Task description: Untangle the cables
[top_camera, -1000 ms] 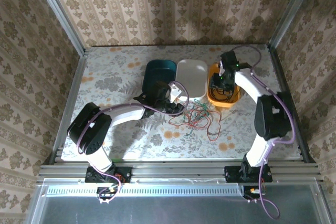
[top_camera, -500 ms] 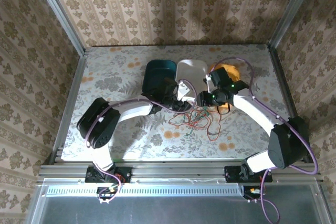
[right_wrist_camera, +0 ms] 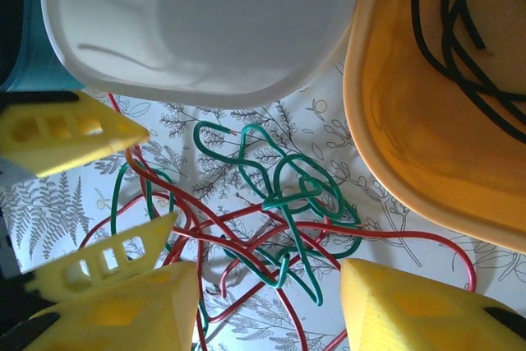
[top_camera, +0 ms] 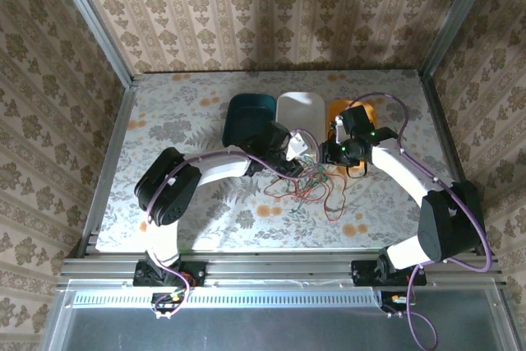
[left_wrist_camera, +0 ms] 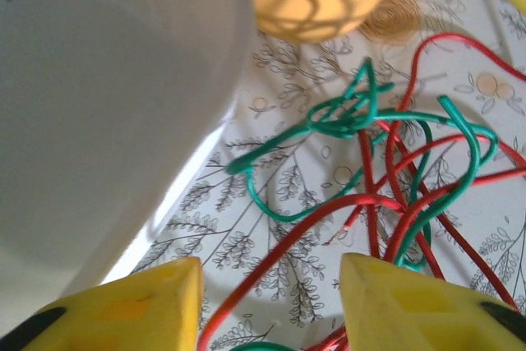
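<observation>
Sorting the tangle: left pincer (left_wrist_camera: 269,285) open, red cable (left_wrist_camera: 366,199) between its jaws; right pincer (right_wrist_camera: 269,277) open, green cable (right_wrist_camera: 288,199) just ahead. Next, probably: pinch red and draw it clear.

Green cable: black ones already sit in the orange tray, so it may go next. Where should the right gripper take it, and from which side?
Probably the bare loop of the green cable nearest the white tray, approached straight down from above: that arch lies alone on the table, whereas farther from the tray red cable crosses it.
</observation>
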Controlling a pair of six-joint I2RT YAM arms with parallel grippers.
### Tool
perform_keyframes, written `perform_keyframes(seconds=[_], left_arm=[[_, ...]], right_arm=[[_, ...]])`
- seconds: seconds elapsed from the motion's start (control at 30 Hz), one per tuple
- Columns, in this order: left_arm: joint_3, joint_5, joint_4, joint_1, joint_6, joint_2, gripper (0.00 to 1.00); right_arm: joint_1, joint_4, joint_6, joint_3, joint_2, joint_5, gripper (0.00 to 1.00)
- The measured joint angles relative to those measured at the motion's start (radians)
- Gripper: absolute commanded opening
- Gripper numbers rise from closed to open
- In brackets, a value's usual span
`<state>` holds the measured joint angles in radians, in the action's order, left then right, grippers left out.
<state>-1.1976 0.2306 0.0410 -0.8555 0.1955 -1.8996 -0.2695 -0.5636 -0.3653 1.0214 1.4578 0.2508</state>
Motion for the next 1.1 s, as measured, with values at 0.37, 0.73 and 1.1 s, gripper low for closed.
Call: perform_keyframes(seconds=[0.37, 0.73, 1.1], left_arm=[[-0.031, -0.141, -0.003, -0.041, 0.067, -0.055, 0.00], [0.060, -0.067, -0.040, -0.042, 0.053, 0.105, 0.00], [0.104, 0.035, -0.093, 0.026, -0.054, 0.239, 0.00]], right_arm=[[0.012, 0.000, -0.008, -0.002, -0.002, 0.017, 0.48], [-0.002, 0.010, -0.005, -0.048, 0.004, 0.046, 0.51], [-0.039, 0.015, 0.000, -0.048, 0.170, 0.029, 0.48]])
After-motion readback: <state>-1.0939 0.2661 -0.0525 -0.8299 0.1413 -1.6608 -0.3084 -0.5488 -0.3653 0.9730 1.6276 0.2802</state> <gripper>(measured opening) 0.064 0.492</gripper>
